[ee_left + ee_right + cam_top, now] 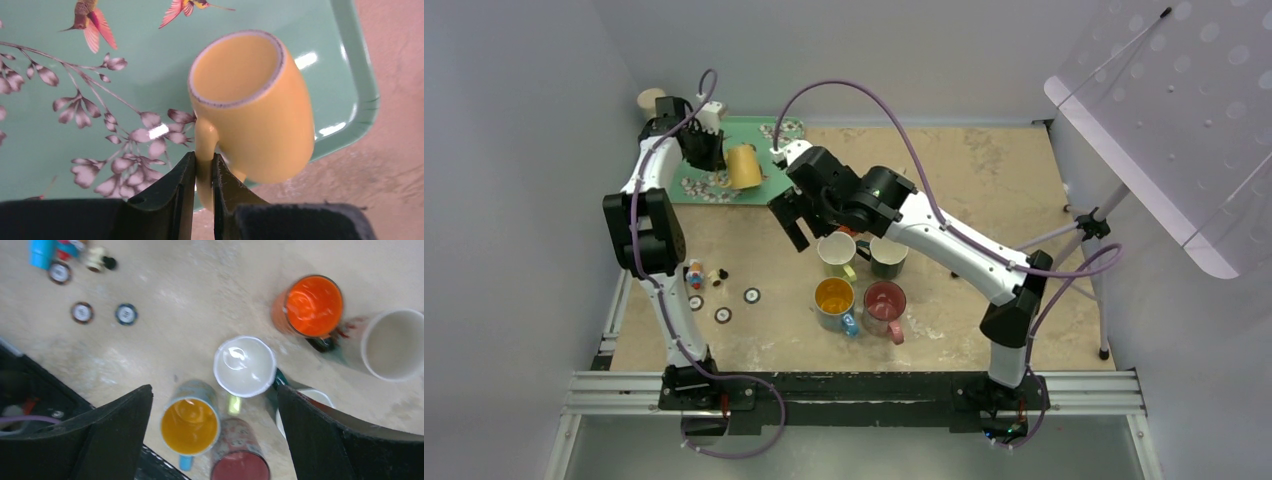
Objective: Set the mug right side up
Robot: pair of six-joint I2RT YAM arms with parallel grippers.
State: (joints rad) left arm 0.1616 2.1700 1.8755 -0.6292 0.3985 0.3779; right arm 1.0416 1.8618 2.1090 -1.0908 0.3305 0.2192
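Note:
A yellow mug (260, 115) is in my left gripper (204, 167), which is shut on the mug's handle. The mug is tilted on its side with its closed base facing the wrist camera, over the near right corner of a green floral tray (125, 45). In the top view the mug (745, 167) sits at the back left, just right of the left gripper (711, 152), above the tray (776, 170). My right gripper (792, 222) is open and empty, hovering above a group of upright mugs; its jaws stand wide apart in the right wrist view (215, 390).
Upright mugs stand mid-table: a white one (836, 252), a dark green one (888, 257), a blue-handled one with an orange inside (834, 299) and a red one (885, 303). An orange cup (310, 305) and a cream cup (395, 342) are beside them. Small discs (752, 295) and figures (694, 272) lie at the left.

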